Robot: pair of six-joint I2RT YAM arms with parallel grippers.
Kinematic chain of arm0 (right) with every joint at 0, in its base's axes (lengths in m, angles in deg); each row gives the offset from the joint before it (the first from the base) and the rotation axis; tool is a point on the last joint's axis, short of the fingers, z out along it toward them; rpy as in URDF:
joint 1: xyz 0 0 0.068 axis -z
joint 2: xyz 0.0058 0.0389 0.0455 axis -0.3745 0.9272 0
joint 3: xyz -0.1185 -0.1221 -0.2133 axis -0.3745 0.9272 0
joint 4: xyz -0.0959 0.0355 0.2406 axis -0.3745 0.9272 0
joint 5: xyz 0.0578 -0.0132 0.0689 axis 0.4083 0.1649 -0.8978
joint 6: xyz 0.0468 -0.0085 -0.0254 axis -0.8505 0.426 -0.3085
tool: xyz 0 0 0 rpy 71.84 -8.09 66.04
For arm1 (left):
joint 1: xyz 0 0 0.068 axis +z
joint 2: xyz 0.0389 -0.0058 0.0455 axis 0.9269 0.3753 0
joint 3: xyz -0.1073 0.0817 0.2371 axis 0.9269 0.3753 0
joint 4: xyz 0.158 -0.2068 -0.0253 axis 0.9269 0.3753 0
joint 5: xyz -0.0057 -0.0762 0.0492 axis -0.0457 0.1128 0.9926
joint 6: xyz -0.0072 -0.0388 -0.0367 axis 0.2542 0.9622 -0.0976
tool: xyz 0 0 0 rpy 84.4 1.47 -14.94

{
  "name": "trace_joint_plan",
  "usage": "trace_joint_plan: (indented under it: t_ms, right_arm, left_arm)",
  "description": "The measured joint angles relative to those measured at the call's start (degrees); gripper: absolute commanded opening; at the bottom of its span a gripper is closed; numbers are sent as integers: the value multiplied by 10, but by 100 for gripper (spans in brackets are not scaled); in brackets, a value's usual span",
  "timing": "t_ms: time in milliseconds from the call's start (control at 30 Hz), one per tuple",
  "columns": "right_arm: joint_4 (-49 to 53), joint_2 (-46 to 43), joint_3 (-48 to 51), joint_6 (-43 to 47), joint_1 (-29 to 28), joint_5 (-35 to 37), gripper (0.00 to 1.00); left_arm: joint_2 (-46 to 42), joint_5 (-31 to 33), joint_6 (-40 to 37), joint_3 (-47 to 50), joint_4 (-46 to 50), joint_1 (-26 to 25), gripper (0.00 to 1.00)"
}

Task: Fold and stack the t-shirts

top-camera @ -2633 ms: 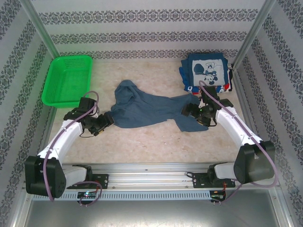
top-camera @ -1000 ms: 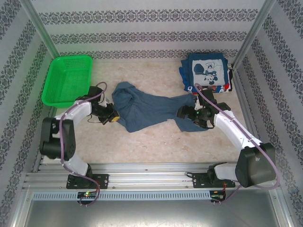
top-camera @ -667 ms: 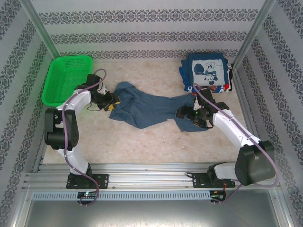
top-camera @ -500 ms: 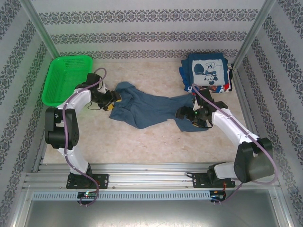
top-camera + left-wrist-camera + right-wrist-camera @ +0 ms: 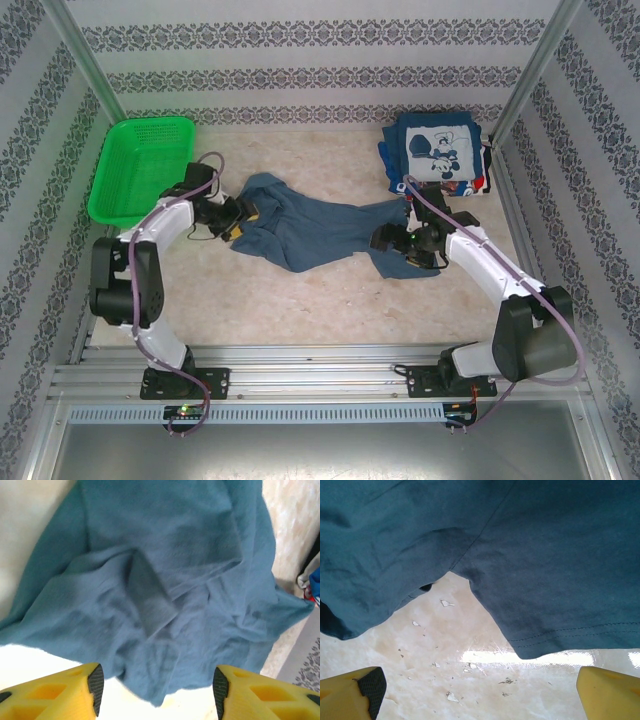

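Nearest the arm bases, at mid-table, the slate-blue t-shirt point(image 5: 310, 232) lies crumpled on the table point(image 5: 330, 300), not yet spread or folded. The left gripper point(image 5: 242, 212) has swung in the last seconds from the shirt's 7 o'clock corner to its 9 o'clock edge. The cloth on that side has bunched up a little. Its wrist view shows yellow fingers partly open, with the wrinkled hem just beyond them and nothing between them. At the shirt's 3 o'clock end, the right gripper point(image 5: 382, 240) has edged slightly inward. It is wide open, low over the table with the sleeve hem just ahead. With one gripper at each end, the next step is probably to pinch both edges and stretch the shirt flat. Farther back, at 11 o'clock, the green mesh basket point(image 5: 150, 122) has no cloth in it. At 1 o'clock, the navy mouse-print t-shirts point(image 5: 437, 150) sit folded in a stack, awaiting this one.
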Motion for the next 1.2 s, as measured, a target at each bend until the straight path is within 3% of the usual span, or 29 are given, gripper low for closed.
trace_joint_plan:
  t_ms: [400,900,1200]
  right_arm:
    - [-2,-15,9,1,14,0,98]
    - [-2,-23,9,1,26,0,98]
    - [-2,-27,9,3,34,-2,98]
  left_arm:
    - [115,76,-52,-144,72,-29,55]
    - [188,176,-186,-277,216,-83,53]
    - [200,253,-236,-308,273,-94,49]
